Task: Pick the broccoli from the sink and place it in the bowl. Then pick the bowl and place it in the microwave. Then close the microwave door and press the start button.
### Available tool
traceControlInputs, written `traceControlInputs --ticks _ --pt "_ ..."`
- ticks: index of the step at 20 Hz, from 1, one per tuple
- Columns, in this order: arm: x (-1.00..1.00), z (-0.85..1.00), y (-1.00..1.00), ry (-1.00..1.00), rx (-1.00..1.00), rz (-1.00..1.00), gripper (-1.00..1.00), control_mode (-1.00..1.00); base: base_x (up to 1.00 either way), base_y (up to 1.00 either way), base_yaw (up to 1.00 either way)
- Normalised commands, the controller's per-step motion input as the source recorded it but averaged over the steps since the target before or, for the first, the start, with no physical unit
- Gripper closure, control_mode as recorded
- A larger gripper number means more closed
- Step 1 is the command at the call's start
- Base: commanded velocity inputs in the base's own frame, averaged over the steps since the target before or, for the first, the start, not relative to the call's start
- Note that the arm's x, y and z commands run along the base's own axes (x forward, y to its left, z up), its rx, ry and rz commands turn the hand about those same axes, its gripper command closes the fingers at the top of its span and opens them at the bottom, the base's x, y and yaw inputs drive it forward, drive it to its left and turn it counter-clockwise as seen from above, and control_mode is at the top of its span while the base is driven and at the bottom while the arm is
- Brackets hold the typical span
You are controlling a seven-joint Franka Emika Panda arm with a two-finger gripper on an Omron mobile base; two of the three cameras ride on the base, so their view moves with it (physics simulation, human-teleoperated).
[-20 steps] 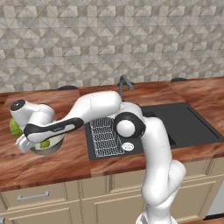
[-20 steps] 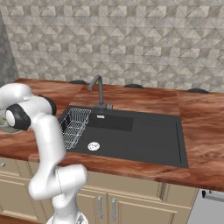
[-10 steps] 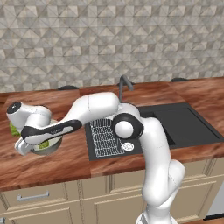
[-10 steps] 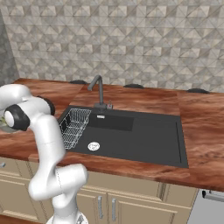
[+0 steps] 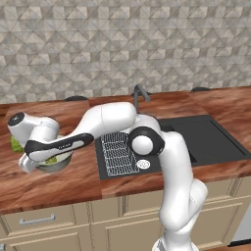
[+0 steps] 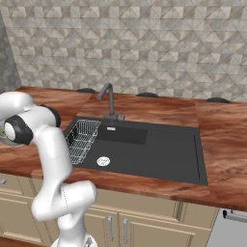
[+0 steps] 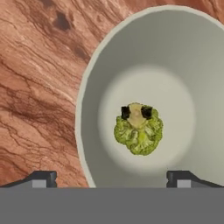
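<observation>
A rendered home kitchen: a reddish wood-grain counter (image 6: 144,108) runs along a wall of grey geometric tiles (image 6: 144,43), with a black recessed sink (image 6: 144,149) set into it, a white wire rack (image 6: 82,140) in the basin and a dark faucet (image 6: 108,99) behind; cream cabinet doors with metal handles (image 6: 124,230) sit below the counter

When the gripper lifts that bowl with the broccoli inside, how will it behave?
The bowl looks rigid and smooth-walled, so a rim pinch may slip. It is wide and shallow, likely to tilt if held by one edge. The small broccoli lies loose at its centre and could roll.
</observation>
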Motion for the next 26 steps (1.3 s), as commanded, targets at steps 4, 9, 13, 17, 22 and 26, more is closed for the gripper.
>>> traceControlInputs --ticks 4,9,13,17,22,26 --pt "0.00 -0.21 0.00 0.00 0.00 0.08 -1.00 -1.00 0.00 0.00 0.00" --pt "0.00 -0.35 -0.03 0.00 0.00 0.09 -1.00 -1.00 0.00 0.00 0.00" --pt "0.03 -0.33 -0.06 0.00 0.00 0.09 -1.00 -1.00 0.00 0.00 0.00" --pt "0.31 -0.30 -0.06 0.00 -0.01 0.08 -1.00 -1.00 0.00 0.00 0.00" --pt "0.24 -0.12 -0.13 0.00 0.00 0.07 1.00 -1.00 0.00 0.00 0.00" --pt "0.00 0.00 -0.11 0.01 0.00 0.01 1.00 -1.00 0.00 0.00 0.00"
